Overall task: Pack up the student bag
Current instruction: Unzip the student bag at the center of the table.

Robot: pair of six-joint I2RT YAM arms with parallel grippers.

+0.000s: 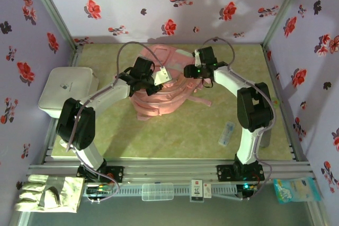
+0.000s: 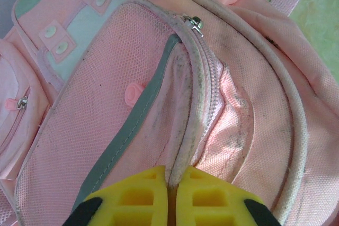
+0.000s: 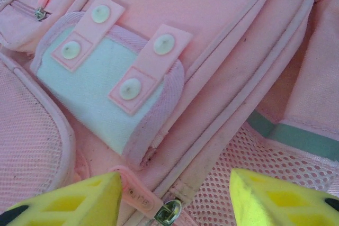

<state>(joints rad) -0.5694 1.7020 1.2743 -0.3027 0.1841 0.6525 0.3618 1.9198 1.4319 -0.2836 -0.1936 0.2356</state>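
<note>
A white rounded box (image 1: 66, 91) sat at the table's (image 1: 159, 141) left edge. Just beside it, the left arm (image 1: 79, 120) rose from its base, folded sharply at the elbow and stretched forward and to the right, low over the surface. It ended at the left side of the student bag (image 1: 161, 104), which lay in the middle of the table towards the back wall. The left gripper (image 2: 168, 199) had its yellow fingers (image 2: 137, 194) pressed together, pinching the piped edge of the bag's mesh front pocket beside a grey stripe (image 2: 132, 125). The right gripper (image 3: 176, 178) hovered at the bag's upper right with its fingers spread apart on either side of a metal zip pull (image 3: 167, 211), below a pale snap-fastened pocket (image 3: 100, 86). The right arm (image 1: 254, 104) stood up from its base, bent at the elbow and reached back to the left, wrist angled down at the bag.
</note>
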